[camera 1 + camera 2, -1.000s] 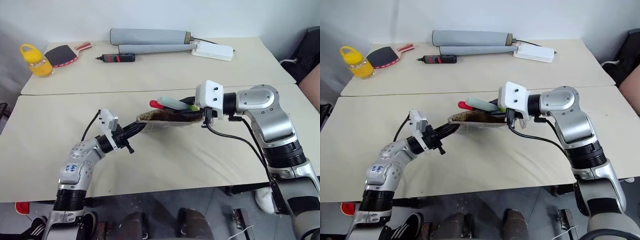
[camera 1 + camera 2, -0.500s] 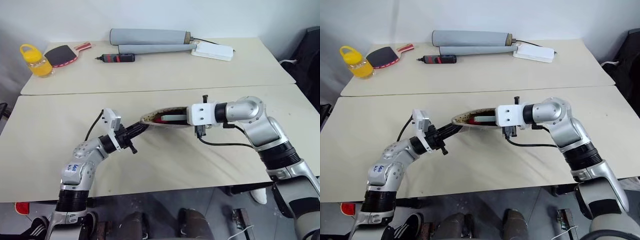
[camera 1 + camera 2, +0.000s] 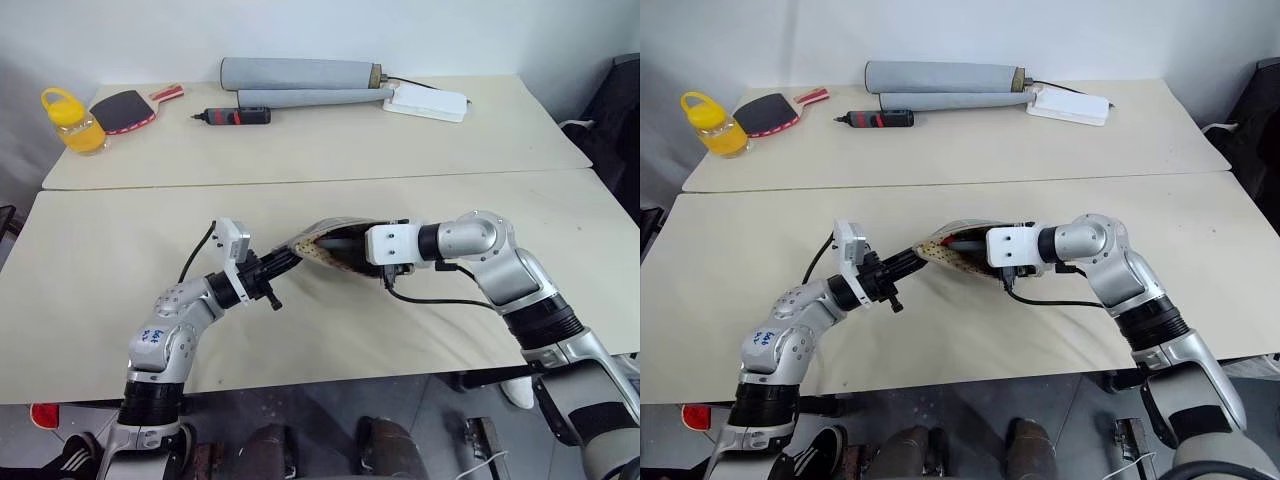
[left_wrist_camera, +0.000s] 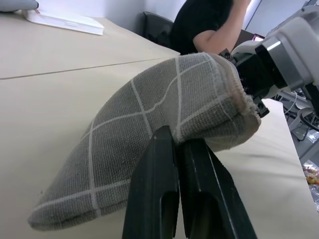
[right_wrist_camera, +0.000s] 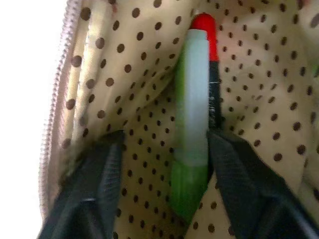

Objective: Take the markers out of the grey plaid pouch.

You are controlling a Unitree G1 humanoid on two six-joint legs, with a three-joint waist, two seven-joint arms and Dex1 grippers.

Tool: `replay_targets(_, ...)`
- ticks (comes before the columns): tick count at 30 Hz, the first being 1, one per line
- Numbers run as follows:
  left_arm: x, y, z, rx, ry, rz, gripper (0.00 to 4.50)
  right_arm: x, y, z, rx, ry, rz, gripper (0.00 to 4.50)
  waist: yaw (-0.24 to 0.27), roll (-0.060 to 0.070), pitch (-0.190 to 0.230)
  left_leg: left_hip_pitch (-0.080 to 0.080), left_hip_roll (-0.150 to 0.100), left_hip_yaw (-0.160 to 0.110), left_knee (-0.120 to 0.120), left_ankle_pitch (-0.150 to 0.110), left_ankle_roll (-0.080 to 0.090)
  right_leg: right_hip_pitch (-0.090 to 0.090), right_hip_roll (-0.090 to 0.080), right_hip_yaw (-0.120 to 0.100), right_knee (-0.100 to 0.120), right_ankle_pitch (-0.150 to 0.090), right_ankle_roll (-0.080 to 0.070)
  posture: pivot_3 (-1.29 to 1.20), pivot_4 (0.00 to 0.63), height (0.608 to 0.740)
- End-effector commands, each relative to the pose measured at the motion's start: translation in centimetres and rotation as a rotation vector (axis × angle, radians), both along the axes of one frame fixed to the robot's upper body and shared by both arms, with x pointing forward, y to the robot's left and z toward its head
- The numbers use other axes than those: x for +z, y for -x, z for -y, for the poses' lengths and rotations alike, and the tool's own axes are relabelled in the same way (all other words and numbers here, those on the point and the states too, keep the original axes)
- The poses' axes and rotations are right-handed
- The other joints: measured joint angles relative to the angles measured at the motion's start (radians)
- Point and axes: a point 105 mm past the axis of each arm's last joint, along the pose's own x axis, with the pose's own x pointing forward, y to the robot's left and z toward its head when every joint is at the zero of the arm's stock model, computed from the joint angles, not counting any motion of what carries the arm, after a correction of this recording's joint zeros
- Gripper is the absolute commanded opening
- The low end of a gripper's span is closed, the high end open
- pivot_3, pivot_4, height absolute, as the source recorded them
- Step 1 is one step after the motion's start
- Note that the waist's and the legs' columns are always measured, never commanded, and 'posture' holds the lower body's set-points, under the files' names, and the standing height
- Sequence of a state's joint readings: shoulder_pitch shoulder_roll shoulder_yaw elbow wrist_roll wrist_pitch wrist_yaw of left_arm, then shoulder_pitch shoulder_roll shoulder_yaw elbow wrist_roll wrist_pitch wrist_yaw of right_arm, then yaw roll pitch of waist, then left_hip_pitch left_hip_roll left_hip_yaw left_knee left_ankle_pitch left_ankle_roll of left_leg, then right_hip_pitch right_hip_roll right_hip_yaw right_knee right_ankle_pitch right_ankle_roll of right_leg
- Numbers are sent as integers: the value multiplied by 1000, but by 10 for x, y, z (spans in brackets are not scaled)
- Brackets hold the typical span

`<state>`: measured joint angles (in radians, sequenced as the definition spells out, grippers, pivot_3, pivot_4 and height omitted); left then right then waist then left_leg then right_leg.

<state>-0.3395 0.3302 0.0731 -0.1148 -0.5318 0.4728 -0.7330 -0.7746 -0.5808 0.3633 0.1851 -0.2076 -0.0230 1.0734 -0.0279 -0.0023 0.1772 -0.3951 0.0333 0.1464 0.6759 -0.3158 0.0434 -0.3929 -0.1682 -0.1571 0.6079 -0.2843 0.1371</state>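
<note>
Left gripper (image 4: pixel 174 164) pinches the grey plaid fabric pouch (image 4: pixel 149 144); right gripper (image 5: pixel 164 164), parted inside, straddles the green and red markers (image 5: pixel 194 124); closing may snag lining.

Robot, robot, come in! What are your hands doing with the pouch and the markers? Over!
Left gripper shut on grey plaid pouch. Right gripper inside it, open, fingers either side of the markers. Markers not out yet. Nothing in the way.

Far table (image 3: pixel 300 150): yellow jar (image 3: pixel 72 122) with yellow handle at its left end; red-and-black table-tennis paddle (image 3: pixel 132 107) just beside it; black-and-red screwdriver-like tool (image 3: pixel 232 116); two long grey rolled tubes (image 3: pixel 300 74), the thinner in front; flat white box (image 3: pixel 427 101) at the tubes' right end. Person in black top (image 4: pixel 207 25), seated behind.
</note>
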Motion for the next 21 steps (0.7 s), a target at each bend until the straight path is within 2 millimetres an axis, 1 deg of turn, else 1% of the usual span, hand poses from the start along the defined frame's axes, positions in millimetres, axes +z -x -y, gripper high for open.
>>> replay_targets(1, 15, 7, 3, -29, 33, 48, 0, -2, -8, -3, -18, 23, 83, 1259, 0, 0, 0, 0, 0, 0, 0, 0, 0, 0, 0, 0, 0, 0, 0, 0, 150, 740)
replay_targets(2, 14, 7, 3, -32, 33, 45, 0, -1, -11, -4, -25, 22, 113, 942, 0, 0, 0, 0, 0, 0, 0, 0, 0, 0, 0, 0, 0, 0, 0, 0, 150, 740)
replay_targets(4, 15, 8, 4, -38, 37, 40, 0, 2, -12, -7, -24, 5, 124, 942, 0, 0, 0, 0, 0, 0, 0, 0, 0, 0, 0, 0, 0, 0, 0, 0, 150, 740)
replay_targets(7, 17, 8, 6, -50, 53, 27, 0, 9, -8, -11, -5, -33, 95, 942, 0, 0, 0, 0, 0, 0, 0, 0, 0, 0, 0, 0, 0, 0, 0, 0, 150, 740)
replay_targets(10, 18, 8, 8, -62, 58, 10, 0, 22, -4, -11, 8, -48, 88, 1509, 0, 0, 0, 0, 0, 0, 0, 0, 0, 0, 0, 0, 0, 0, 0, 0, 150, 740)
replay_targets(11, 18, 8, 8, -65, 62, 2, 0, 26, -2, -11, 11, -52, 84, 1803, 0, 0, 0, 0, 0, 0, 0, 0, 0, 0, 0, 0, 0, 0, 0, 0, 150, 740)
replay_targets(12, 18, 9, 9, -77, 77, -20, 0, 35, 0, -9, 10, -63, 76, 2171, 0, 0, 0, 0, 0, 0, 0, 0, 0, 0, 0, 0, 0, 0, 0, 0, 150, 740)
replay_targets(13, 18, 10, 11, -100, 102, -67, 0, 45, 5, -7, 12, -75, 33, 2430, 1, 0, 0, 0, 0, 0, 0, 0, 0, 0, 0, 0, 0, 0, 0, 0, 150, 740)
replay_targets(14, 18, 14, 13, -134, 115, -91, 0, 51, 11, -4, 17, -76, -9, 2781, 2, 0, 0, 0, 0, 0, 0, 0, 0, 0, 0, 0, 0, 0, 0, 0, 150, 740)
replay_targets(17, 17, 25, 20, -225, 134, -172, 0, 59, 23, 8, 25, -31, -84, 2781, 4, 0, 0, -1, 0, -2, 2, 0, 0, 0, 0, 0, 0, 0, 0, 0, 150, 740)
replay_targets(19, 16, 33, 26, -289, 128, -219, 0, 61, 27, 15, 21, -9, -118, 2781, 3, 0, 0, -2, 0, -3, 2, 0, 0, 0, 0, 0, 0, 0, 0, 0, 150, 740)
replay_targets(21, 15, 41, 30, -343, 137, -266, 0, 57, 33, 23, 12, 36, -185, 2781, 2, 0, 0, -1, 0, -3, 2, 0, 0, 0, 0, -1, 0, 0, 0, 0, 150, 740)
